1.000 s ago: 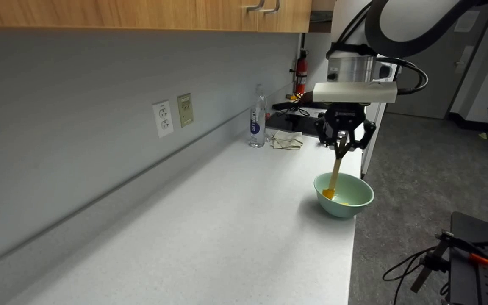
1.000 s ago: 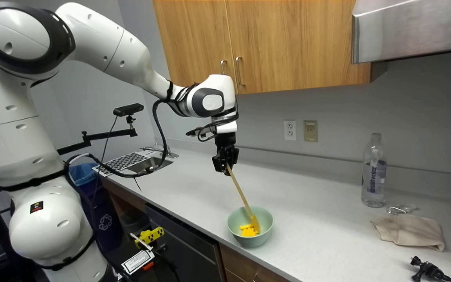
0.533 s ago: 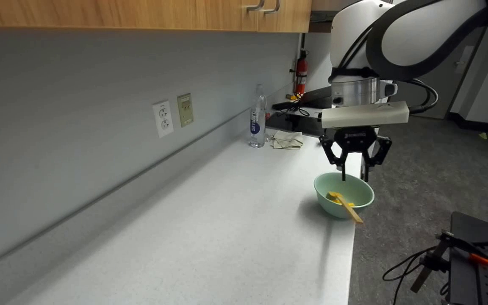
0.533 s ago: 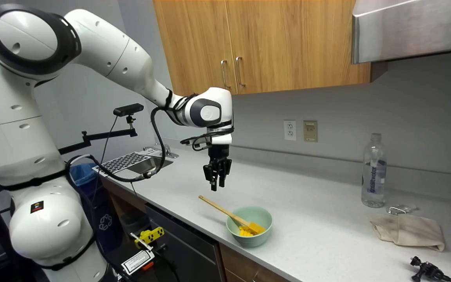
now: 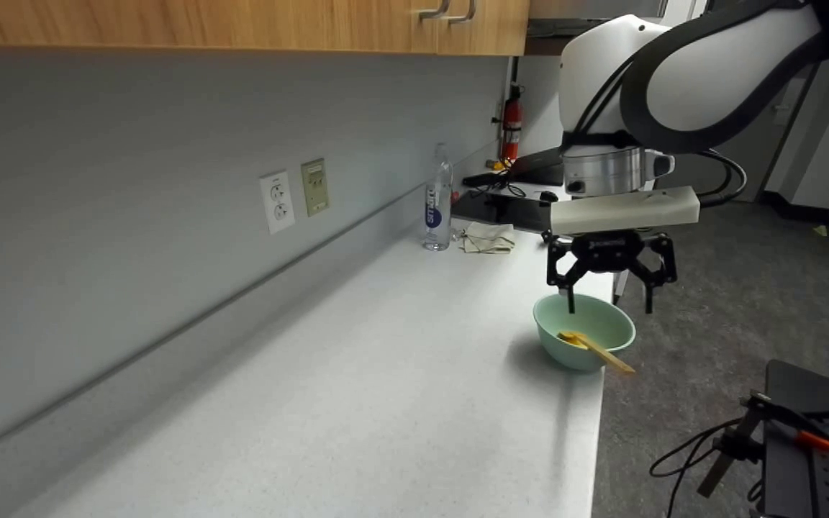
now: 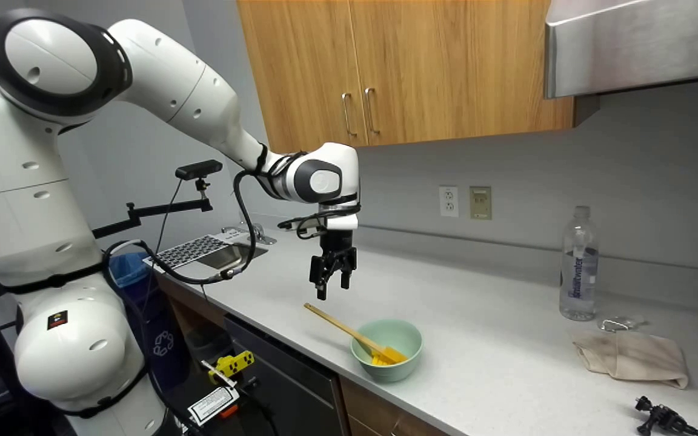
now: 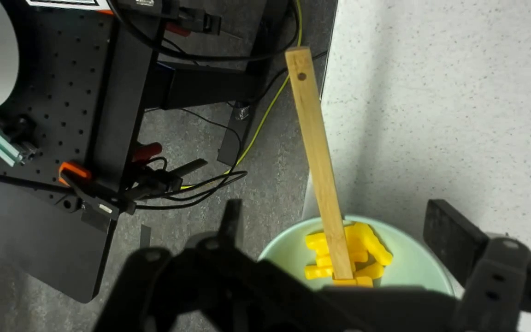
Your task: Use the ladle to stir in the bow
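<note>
Slantwise, the wooden-handled yellow spatula (image 7: 321, 168) leans in the pale-green bowl (image 6: 402, 336).

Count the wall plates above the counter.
2, side by side in both exterior views: the white plate, and the beige plate nearer the bottle. The arm may hide more.

A long, pale-grey, speckled countertop (image 6: 494, 369) carried a round mint-green bowl (image 6: 402, 335), upright near its front edge; well apart from the bowl stood a tall clear plastic bottle (image 6: 579, 266); just beside the bottle lay a small, partly transparent object (image 6: 620, 323); near these lay a folded beige cloth (image 6: 631, 358) and a black jointed mount (image 6: 661, 418).
</note>
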Controlling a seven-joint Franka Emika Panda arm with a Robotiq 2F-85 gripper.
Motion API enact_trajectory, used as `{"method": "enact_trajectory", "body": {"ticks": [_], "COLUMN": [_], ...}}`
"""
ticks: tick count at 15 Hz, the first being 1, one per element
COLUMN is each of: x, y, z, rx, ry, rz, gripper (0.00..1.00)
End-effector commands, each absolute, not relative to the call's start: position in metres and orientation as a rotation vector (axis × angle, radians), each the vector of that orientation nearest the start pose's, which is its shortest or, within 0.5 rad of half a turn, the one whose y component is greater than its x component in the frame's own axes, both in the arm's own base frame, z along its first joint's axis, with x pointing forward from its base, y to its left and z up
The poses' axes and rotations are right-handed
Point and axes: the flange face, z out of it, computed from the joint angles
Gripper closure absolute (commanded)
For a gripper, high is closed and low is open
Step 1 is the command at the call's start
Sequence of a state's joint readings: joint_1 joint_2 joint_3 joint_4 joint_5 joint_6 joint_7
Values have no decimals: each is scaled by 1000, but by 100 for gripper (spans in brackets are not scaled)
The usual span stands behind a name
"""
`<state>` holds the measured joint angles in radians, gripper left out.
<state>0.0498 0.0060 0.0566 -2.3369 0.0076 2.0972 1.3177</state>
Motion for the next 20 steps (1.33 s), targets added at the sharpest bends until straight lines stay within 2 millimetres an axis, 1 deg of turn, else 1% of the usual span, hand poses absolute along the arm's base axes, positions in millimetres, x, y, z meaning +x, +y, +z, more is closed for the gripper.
{"method": "enact_trajectory", "body": {"ticks": [1, 4, 9, 10, 11, 12, 13, 17, 18, 20], "x": [473, 470, 462, 461, 460, 459, 459, 459, 459, 459], "y": [54, 55, 57, 57, 57, 57, 55, 48, 47, 45], "z": [310, 299, 274, 270, 266, 262, 259, 249, 247, 245], "rx": [-2689, -2655, -2591, -2583, -2577, -2573, -2570, -2559, -2561, -2566], "ry": [1844, 1825, 1739, 1727, 1717, 1708, 1701, 1701, 1703, 1699], "rz": [337, 398, 566, 592, 613, 629, 643, 679, 682, 683], "gripper": [0, 0, 1, 2, 6, 18, 28, 59, 69, 82]}}
